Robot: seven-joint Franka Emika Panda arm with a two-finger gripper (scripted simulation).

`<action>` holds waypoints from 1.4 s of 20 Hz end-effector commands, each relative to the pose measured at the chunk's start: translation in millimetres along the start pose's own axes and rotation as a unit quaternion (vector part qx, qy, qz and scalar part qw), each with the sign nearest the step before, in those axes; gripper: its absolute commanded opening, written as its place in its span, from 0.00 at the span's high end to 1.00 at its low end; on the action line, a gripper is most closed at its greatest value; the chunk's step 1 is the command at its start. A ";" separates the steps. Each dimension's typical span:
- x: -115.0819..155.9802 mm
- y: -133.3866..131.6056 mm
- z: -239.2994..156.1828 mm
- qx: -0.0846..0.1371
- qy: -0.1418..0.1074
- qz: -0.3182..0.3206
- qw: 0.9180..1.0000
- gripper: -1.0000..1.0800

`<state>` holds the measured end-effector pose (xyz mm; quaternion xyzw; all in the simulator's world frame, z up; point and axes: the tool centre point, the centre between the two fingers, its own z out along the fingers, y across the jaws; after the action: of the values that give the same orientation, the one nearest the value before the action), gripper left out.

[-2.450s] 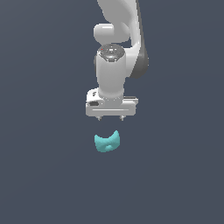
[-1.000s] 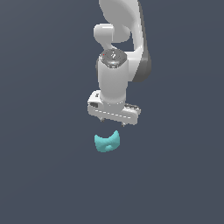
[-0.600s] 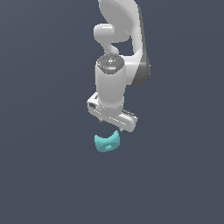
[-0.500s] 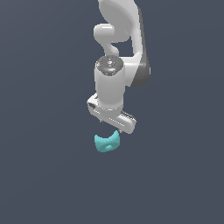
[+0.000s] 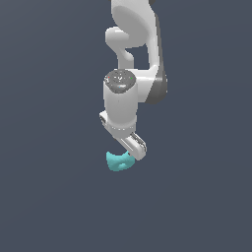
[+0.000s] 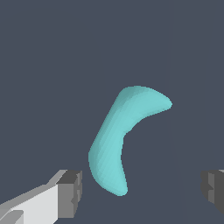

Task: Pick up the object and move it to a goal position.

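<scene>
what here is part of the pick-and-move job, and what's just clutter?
Job:
- cyan object, lying on the floor
- gripper, open, fingers either side of the object, not yet touching it

Clutter:
- none visible; only the bare grey floor

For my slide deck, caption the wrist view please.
Open jaws flank a turquoise crescent-shaped object on the dark floor, not yet gripped.

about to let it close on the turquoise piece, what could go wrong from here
1. In the wrist view the turquoise curved object sits nearer one finger of the open gripper than the other, so closing may shove it sideways.
2. Its bent, rounded shape gives the flat pads little to grip, so it could twist or pop out.
3. In the exterior view the gripper hides part of the object, so depth is unclear.
</scene>
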<state>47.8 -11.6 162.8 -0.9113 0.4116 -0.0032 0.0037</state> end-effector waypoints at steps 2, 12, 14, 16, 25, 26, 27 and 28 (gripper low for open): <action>4.4 -1.3 3.7 -0.001 -0.001 0.051 0.999 0.04; 15.1 -4.6 12.8 -0.004 -0.001 0.176 0.984 0.04; 16.5 -5.1 14.1 -0.004 -0.001 0.193 0.981 0.04; 17.7 -5.5 15.1 -0.004 -0.001 0.207 0.978 0.04; 20.0 -6.3 17.2 -0.005 0.000 0.235 0.972 0.04; 19.8 -6.2 17.1 -0.005 0.000 0.233 0.972 0.04; 19.8 -6.2 17.5 -0.005 0.000 0.233 0.972 0.04; 19.7 -6.2 18.8 -0.005 0.000 0.233 0.972 0.04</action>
<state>65.8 -22.3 145.4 -0.7902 0.6128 -0.0001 0.0001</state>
